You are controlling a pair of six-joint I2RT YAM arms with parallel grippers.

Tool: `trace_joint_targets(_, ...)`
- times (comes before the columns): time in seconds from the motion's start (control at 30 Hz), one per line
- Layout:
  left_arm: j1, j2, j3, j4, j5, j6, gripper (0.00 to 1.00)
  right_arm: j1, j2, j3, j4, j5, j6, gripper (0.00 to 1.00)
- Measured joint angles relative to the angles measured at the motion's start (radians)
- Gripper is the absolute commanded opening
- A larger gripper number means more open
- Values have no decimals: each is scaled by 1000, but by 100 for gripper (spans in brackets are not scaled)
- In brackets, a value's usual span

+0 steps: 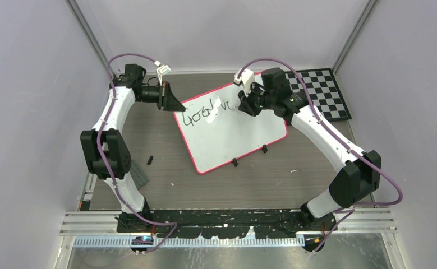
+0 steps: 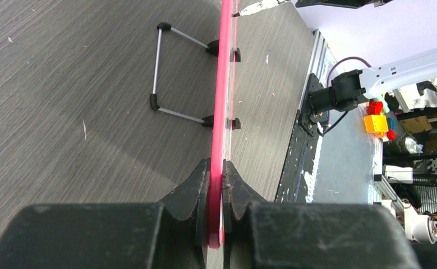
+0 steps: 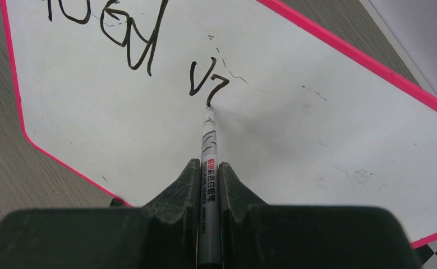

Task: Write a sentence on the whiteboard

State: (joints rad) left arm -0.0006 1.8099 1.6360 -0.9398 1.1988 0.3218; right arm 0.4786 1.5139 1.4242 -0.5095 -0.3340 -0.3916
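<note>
The whiteboard (image 1: 235, 137), white with a pink rim, lies at an angle in the middle of the table. My left gripper (image 1: 174, 104) is shut on its upper-left rim; in the left wrist view the pink edge (image 2: 225, 84) runs straight out from between the gripper's (image 2: 216, 165) jaws. My right gripper (image 3: 209, 166) is shut on a grey marker (image 3: 209, 147) whose tip touches the board. The sentence (image 3: 132, 39) reads "Good", followed by a "v" and a short hooked stroke (image 3: 205, 84) ending at the tip. From above, my right gripper (image 1: 243, 106) hovers over the board's upper middle.
A black-and-white checkerboard mat (image 1: 323, 92) lies at the back right. A small black piece (image 1: 150, 160) and a grey plate (image 1: 141, 176) sit near the left arm. The board's wire stand (image 2: 157, 64) and black clip feet (image 1: 234, 162) stick out from it.
</note>
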Motion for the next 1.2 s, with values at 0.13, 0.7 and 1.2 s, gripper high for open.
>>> trace_joint_targets(0.13,0,0,0,0,2,1,0,0,0,24,-12,0,-3,0)
trace_joint_targets(0.7,-3,0,4,-5,2,7,0,0,43,109,29,-3,13,0)
trace_joint_targets(1.2,-3,1,8,-12,-3,12,0,0,55,102,31,-5,13,0)
